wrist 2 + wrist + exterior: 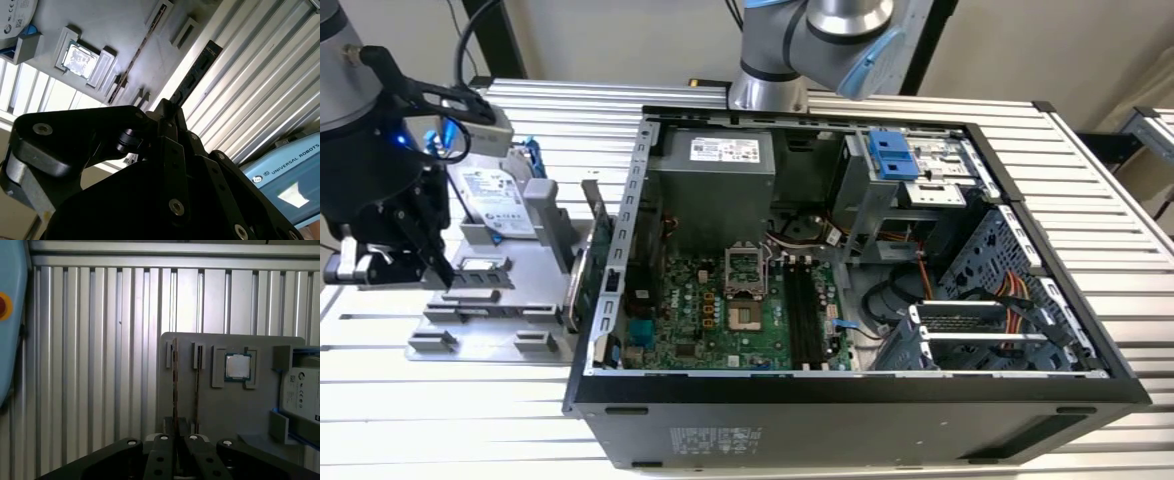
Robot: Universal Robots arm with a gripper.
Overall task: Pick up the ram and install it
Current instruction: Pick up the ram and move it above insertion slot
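ram (175, 385) edge-on, clamped in gripper (175, 439)

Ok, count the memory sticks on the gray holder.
1, on edge in the gray holder: a memory stick between the empty slot near the holder's end and the square chip. Part of the holder is covered, so more may hide.

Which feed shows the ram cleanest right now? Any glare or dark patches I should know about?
First wrist view: ram edge-on and evenly lit, glare streaks along the table ribs. Second wrist view: gripper a near-black silhouette, CPU washed out bright, table glaring. Exterior view: even light, gripper dark against the tray.
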